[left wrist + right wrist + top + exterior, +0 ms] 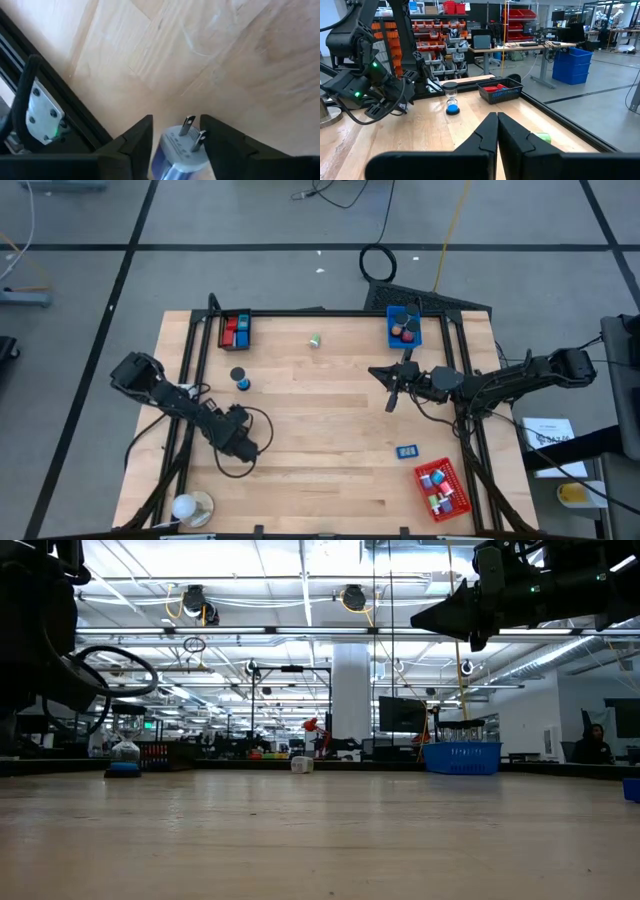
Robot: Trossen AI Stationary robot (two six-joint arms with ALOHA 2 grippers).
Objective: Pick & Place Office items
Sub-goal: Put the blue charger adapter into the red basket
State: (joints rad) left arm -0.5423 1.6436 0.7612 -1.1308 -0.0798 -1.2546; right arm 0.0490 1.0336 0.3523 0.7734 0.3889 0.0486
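Office items matter here: a small pronged plug-like piece [182,147] sits between the left claw's [176,137] half-open fingers, apparently ungripped, prongs pointing away; right claw [497,131] shut, hovering mid-desk.

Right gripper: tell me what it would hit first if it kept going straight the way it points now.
The right gripper is shut and points across the table toward the black tray, with the small blue-based hourglass off to one side. The tray looks like the first thing in line, though depth is hard to judge.
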